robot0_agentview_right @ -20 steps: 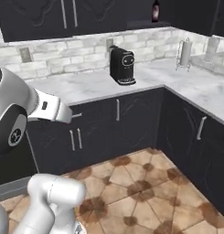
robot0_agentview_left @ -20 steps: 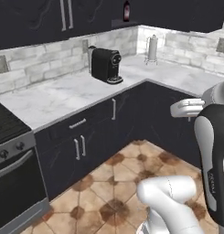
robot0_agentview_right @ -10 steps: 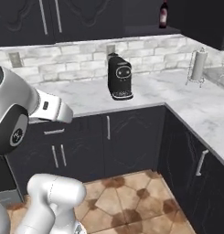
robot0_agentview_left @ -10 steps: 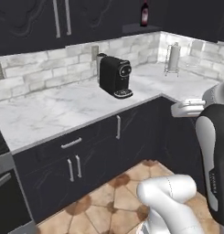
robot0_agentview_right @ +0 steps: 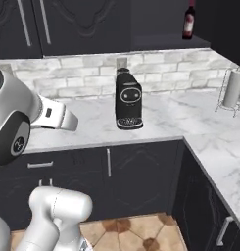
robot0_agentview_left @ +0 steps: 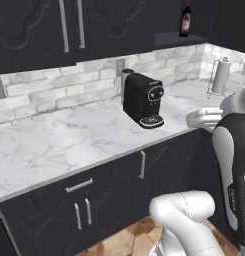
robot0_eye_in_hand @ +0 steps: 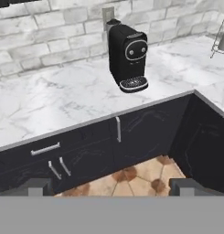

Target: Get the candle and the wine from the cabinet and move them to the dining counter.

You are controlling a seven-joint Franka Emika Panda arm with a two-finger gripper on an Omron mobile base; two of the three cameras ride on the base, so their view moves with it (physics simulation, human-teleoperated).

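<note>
The wine (robot0_agentview_left: 185, 19) (robot0_agentview_right: 189, 22), a dark bottle with a red-capped neck, stands upright on a dark shelf in an open section of the cabinet (robot0_agentview_left: 39, 25) (robot0_agentview_right: 82, 22). The carved black doors to its left are closed. In the hand view my gripper (robot0_eye_in_hand: 109, 188) is open, its two dark fingertips (robot0_eye_in_hand: 34, 186) far apart and nothing between them. It looks down over the worktop's front edge, well below and short of the wine. The candle and the dining counter are out of view.
A black coffee machine (robot0_agentview_left: 143, 100) (robot0_agentview_right: 128, 100) (robot0_eye_in_hand: 128, 57) stands on the marble worktop (robot0_agentview_left: 59, 145) along the brick wall. A paper towel holder (robot0_agentview_left: 220, 76) (robot0_agentview_right: 231, 90) stands in the right corner. Black base cabinets (robot0_eye_in_hand: 86, 153) and tiled floor lie below.
The whole picture has shifted: the base has driven closer to the worktop's corner, and the stove has slid mostly out of the left base view. The gripper has stayed open.
</note>
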